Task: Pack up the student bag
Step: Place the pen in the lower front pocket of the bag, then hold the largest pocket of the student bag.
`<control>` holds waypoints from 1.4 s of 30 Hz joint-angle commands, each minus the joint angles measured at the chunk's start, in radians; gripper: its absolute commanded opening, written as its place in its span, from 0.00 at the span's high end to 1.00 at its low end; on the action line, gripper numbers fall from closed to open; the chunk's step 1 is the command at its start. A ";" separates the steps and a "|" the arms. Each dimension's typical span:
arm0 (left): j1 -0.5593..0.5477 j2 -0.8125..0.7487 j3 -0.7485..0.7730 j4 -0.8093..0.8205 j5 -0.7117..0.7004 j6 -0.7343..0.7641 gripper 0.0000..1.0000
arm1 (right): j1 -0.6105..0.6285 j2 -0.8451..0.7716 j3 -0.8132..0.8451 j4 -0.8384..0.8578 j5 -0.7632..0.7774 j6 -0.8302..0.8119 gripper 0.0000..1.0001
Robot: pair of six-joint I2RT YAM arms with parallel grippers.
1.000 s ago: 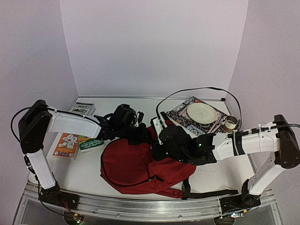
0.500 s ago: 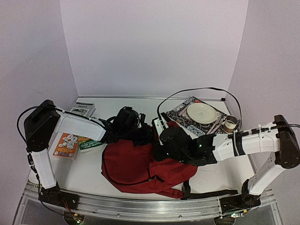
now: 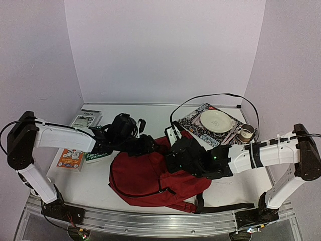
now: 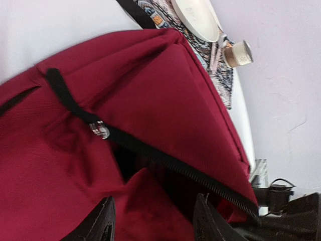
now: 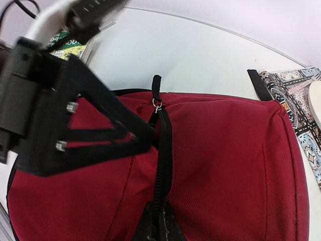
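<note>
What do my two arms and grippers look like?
The left arm and right arm have white shells and black joints. The left gripper and right gripper are black. A black cable loops behind the right arm; green lights dot its wrist.

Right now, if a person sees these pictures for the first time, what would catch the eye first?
The dark red student bag lies in the middle of the table, and the left arm and right arm meet over its far end. A black zipper runs across its fabric in both wrist views. At the far right, a white plate sits on a patterned mat.
</note>
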 commanded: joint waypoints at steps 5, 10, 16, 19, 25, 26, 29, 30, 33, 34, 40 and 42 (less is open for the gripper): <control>0.141 -0.084 0.036 -0.260 -0.046 0.315 0.42 | 0.006 -0.037 0.010 -0.008 0.013 -0.045 1.00; 0.216 -0.003 0.089 -0.283 0.038 0.491 0.35 | 0.006 -0.035 0.010 -0.006 -0.019 -0.049 1.00; 0.246 0.136 0.214 -0.330 0.142 0.676 0.32 | 0.006 -0.020 0.022 0.003 -0.077 -0.068 1.00; 0.258 0.191 0.260 -0.351 0.177 0.745 0.30 | 0.007 -0.019 0.024 0.005 -0.089 -0.077 1.00; 0.276 0.262 0.322 -0.398 0.276 0.851 0.30 | 0.007 -0.014 0.029 0.007 -0.099 -0.087 1.00; 0.278 0.272 0.325 -0.402 0.298 0.866 0.31 | 0.007 -0.012 0.030 0.007 -0.099 -0.088 1.00; 0.281 0.304 0.337 -0.411 0.328 0.887 0.32 | 0.007 -0.006 0.034 0.009 -0.100 -0.089 1.00; 0.282 0.315 0.340 -0.416 0.330 0.893 0.33 | 0.007 -0.004 0.035 0.010 -0.104 -0.091 1.00; 0.283 0.354 0.347 -0.439 0.337 0.915 0.34 | 0.007 -0.002 0.034 0.017 -0.110 -0.092 1.00; 0.283 0.363 0.347 -0.443 0.339 0.920 0.34 | 0.007 -0.002 0.033 0.018 -0.113 -0.092 1.00; 0.283 0.374 0.358 -0.448 0.441 0.936 0.51 | 0.008 0.000 0.024 0.025 -0.107 -0.095 1.00; 0.283 0.365 0.357 -0.450 0.459 0.940 0.69 | 0.007 0.001 0.019 0.026 -0.096 -0.095 1.00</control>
